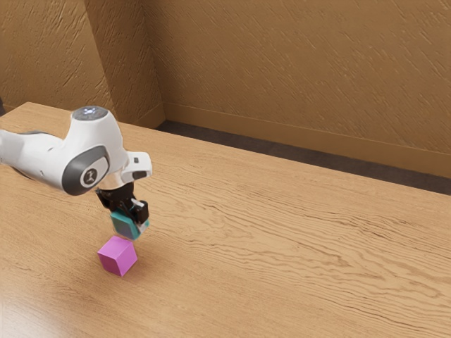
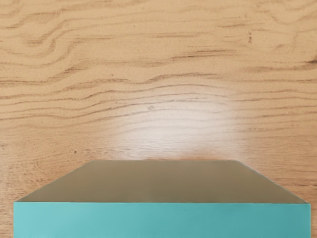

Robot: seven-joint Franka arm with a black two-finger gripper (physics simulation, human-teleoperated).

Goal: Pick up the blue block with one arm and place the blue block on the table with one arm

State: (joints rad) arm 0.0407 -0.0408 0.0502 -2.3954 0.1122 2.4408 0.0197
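My black gripper (image 1: 131, 215) points downward in the exterior view, shut on the blue block (image 1: 125, 225), a teal cube held between its fingers. One fingertip lies against the block's side toward the exterior view's right; the far finger is mostly hidden. From this angle I cannot tell whether the block's underside touches the table (image 1: 282, 246). In the wrist view the blue block (image 2: 161, 220) looms large at the lower edge, its teal top face and a shaded brownish side showing, with wood grain beyond it.
A magenta cube (image 1: 118, 255) rests on the table close to the held block, nearer the exterior camera. Wooden tabletop (image 1: 338, 282) stretches toward the exterior view's right. Behind the table's far edge are a dark floor and a brown wall (image 1: 303, 70).
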